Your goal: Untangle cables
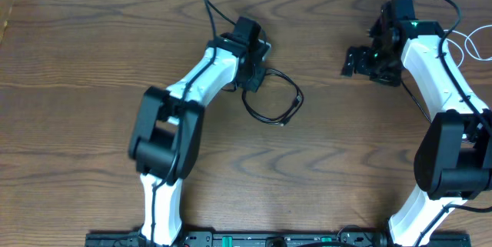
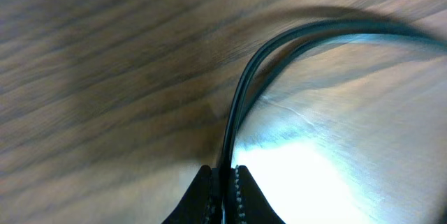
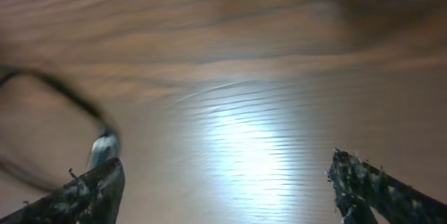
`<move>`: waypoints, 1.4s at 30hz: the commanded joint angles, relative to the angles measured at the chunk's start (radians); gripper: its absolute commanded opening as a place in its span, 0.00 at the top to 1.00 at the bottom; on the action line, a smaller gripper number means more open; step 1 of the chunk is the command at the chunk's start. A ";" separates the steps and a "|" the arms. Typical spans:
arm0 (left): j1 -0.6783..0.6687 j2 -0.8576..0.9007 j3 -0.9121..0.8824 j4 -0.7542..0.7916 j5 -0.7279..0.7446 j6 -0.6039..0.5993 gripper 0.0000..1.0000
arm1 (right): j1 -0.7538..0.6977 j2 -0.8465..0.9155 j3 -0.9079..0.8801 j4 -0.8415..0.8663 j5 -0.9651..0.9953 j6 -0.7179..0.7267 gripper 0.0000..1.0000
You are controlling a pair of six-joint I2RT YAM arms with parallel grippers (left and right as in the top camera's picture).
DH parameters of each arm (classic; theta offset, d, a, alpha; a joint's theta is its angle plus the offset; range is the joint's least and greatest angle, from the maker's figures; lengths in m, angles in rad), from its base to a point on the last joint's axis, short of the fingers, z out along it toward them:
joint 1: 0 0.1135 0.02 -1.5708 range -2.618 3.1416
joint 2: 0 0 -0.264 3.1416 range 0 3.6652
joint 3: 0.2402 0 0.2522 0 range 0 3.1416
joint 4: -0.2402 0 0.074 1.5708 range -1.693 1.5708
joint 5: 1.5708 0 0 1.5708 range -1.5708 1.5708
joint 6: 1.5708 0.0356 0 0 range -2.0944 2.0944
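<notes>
Overhead: the left arm point(image 1: 165, 135) bends up and right from its base. Its left tool point(image 1: 253, 81) is set down on the black cable point(image 1: 288, 93), which is looped on the counter point(image 1: 92, 47) near the middle. The right arm point(image 1: 453, 155) rises along the right side, and the right tool point(image 1: 352, 62) points left, apart from the loop. A white cable point(image 1: 470, 43) lies at the far right.

Left wrist: the tool is pinched on two black strands.

Right wrist: the tool's fingers point(image 3: 98, 189) stand wide, low over the counter. A blurred plug point(image 3: 103, 147) lies at the left.

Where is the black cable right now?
In the overhead view the black cable lies looped on the wooden table near the middle, just right of the left gripper, which pinches two of its strands.
</notes>
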 commanded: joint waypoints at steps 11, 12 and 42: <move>0.001 -0.543 0.006 -0.033 0.179 -0.263 0.92 | 0.008 -0.212 0.056 0.071 -0.645 -0.210 0.18; 0.001 -0.560 0.006 -0.032 0.179 -0.272 0.92 | 0.011 -0.217 0.056 0.072 -0.650 -0.197 0.17; 0.003 -0.892 0.006 0.171 0.179 -0.585 0.93 | 0.204 -0.190 0.044 0.244 -0.573 -0.238 0.06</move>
